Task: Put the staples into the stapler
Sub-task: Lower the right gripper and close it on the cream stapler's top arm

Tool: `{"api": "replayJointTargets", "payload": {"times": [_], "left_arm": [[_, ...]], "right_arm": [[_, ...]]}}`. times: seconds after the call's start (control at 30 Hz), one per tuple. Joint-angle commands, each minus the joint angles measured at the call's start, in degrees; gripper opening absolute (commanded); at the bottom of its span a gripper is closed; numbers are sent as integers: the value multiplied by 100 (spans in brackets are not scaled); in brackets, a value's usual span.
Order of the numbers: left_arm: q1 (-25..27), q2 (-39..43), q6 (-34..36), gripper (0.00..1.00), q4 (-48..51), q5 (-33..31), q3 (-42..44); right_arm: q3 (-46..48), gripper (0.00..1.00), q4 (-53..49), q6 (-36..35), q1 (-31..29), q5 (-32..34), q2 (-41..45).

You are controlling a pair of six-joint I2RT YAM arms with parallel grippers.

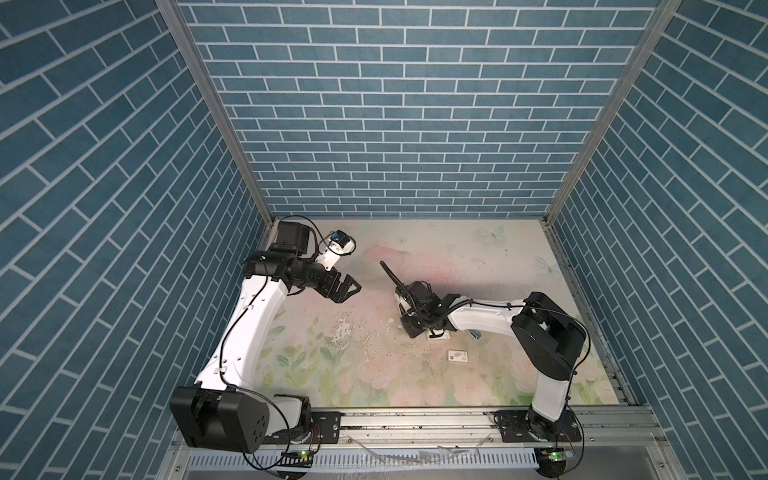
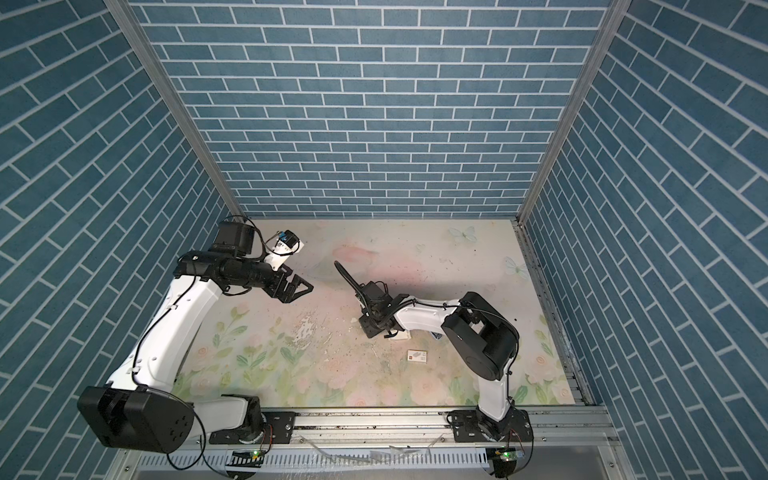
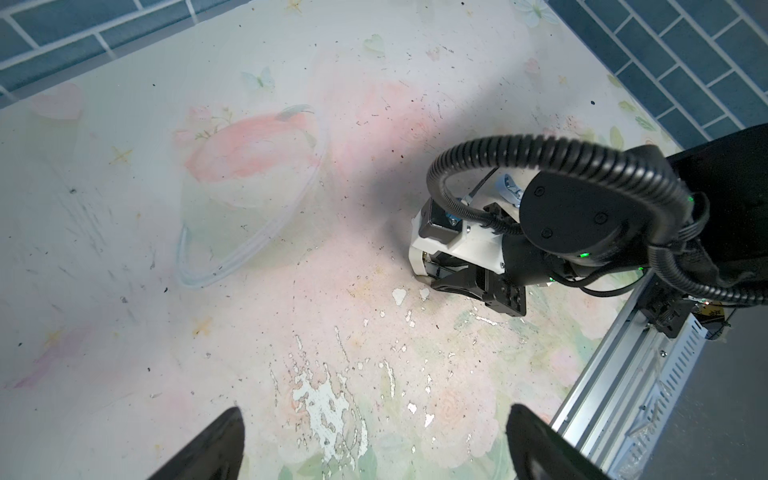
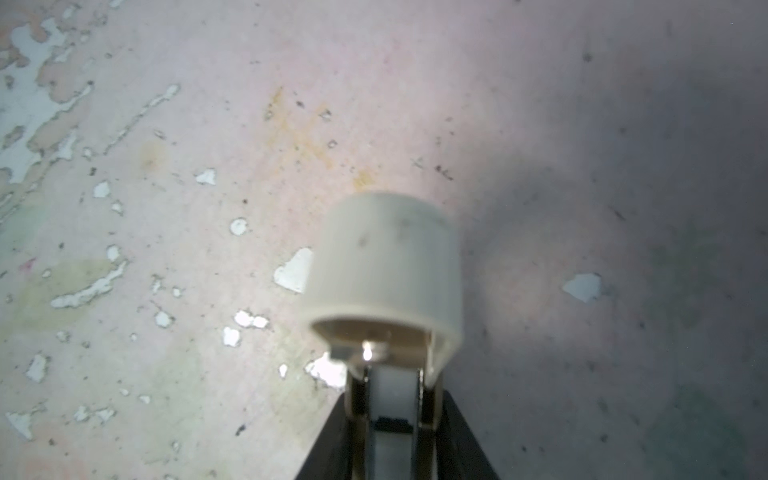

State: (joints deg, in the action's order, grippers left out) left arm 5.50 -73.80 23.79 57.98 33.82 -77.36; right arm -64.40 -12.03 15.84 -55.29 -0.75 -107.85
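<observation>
Right wrist: R end effector near-shut on stapler.

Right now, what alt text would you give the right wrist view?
A cream stapler, slightly blurred, sits close to the camera, its metal sides held between the dark fingers of the right pincer. Behind it is a worn pink tabletop with white chips in its print.

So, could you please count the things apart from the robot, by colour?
Cream: 2, a stapler and a small flat piece
White with print: 1, a small box
Blue: 1, an item partly hidden by the right arm
Total: 4
</observation>
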Motion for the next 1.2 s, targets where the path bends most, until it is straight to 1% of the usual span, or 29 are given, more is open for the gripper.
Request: {"api": "replayJointTargets", "payload": {"times": [0.0, 0.17, 0.3, 0.47, 0.57, 0.7, 0.8, 0.87, 0.93, 0.97, 1.03, 1.07, 1.17], "left_arm": [[-197, 137, -28, 100, 203, 148, -74], [-532, 178, 48, 100, 276, 313, 6], [-576, 199, 222, 100, 364, 366, 87], [-576, 158, 567, 100, 393, 463, 210], [-576, 56, 921, 100, 516, 555, 204], [-576, -206, 1245, 100, 617, 458, 109], [-530, -415, 1526, 99, 627, 444, 55], [-444, -601, 1717, 98, 592, 357, 11], [-310, -820, 2005, 95, 662, 250, -82], [-215, -912, 2197, 93, 712, 183, -119], [-30, -1090, 2482, 89, 679, -11, -108], [66, -1173, 2580, 87, 634, -113, -88], [319, -1429, 2719, 82, 614, -244, -65]], "right_arm": [[-263, 32, -256, -510, -134, -226, -218], [-668, 39, -440, -736, -315, -565, -564], [-709, 46, -454, -767, -346, -489, -672], [-523, 52, -361, -674, -349, -111, -327], [-501, 52, -480, -557, -351, 0, -26], [-442, 52, -674, -275, -348, 1, 443], [-319, 51, -813, 89, -351, -71, 847], [-129, 48, -769, 554, -322, -325, 1077], [-44, 42, -852, 1089, -297, -390, 1117], [38, 39, -811, 1383, -298, -580, 1125], [312, 34, -535, 1971, -285, -683, 1156], [502, 32, -221, 2241, -298, -799, 1178], [798, 28, 367, 2805, -307, -1004, 1127]]}}
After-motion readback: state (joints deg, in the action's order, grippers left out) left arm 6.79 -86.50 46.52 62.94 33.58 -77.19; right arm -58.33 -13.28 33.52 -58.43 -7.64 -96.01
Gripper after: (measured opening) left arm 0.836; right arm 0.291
